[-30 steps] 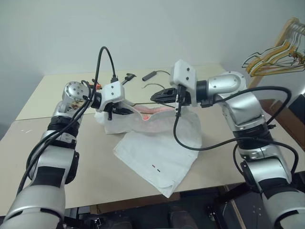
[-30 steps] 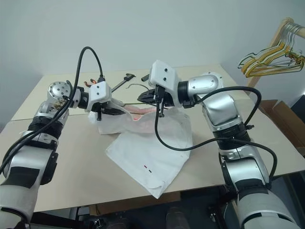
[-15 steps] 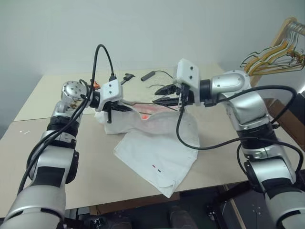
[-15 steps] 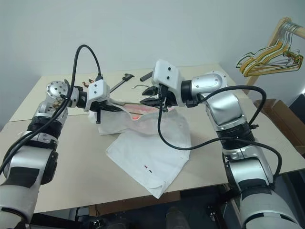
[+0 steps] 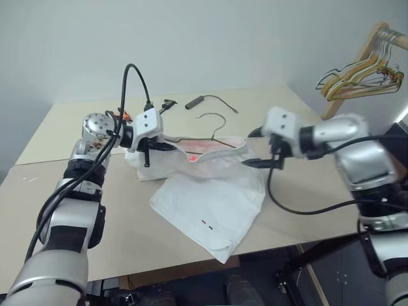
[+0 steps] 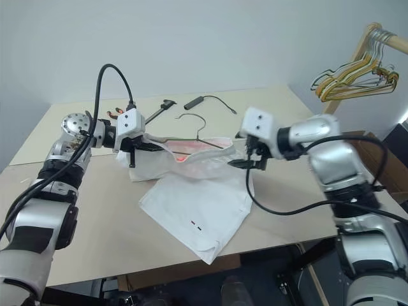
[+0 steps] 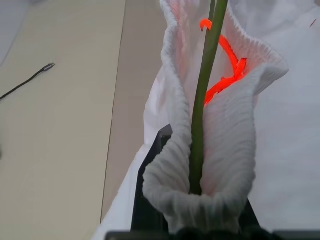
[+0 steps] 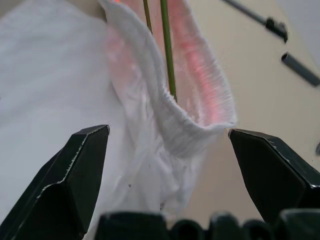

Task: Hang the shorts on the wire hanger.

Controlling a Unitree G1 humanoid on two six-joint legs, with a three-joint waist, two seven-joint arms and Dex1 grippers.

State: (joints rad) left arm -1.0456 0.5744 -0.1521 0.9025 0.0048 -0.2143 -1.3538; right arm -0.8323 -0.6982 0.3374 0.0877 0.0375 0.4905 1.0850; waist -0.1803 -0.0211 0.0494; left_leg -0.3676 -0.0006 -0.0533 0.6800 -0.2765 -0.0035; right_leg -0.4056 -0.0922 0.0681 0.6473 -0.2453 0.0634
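We find the white soft fabric shorts with the gathered elastic waistband lying near the middle of the beige table, legs trailing toward its near edge, waistband lifted toward the far side. The thin dark wire hanger already runs through that waistband: its small hook pokes up just behind the cloth, and both wrist views show the wire passing inside the gathered band.

Our left gripper is clamped tight on the left end of the waistband, with the wire pinned in the same fold of cloth. Our right gripper hangs just off the right end of the waistband with its black fingers spread wide and nothing between them; the band's corner sits in the gap, untouched.

As we judge it, the step in hand is settling the right end of the band on the wire. To do it well we should keep the left clamp firm so the wire does not slip, take only the elastic edge on the right, and spread the band level along the hanger.

As for containers, we see none on the table; a black cable and a small dark tool lie loose by the far edge.
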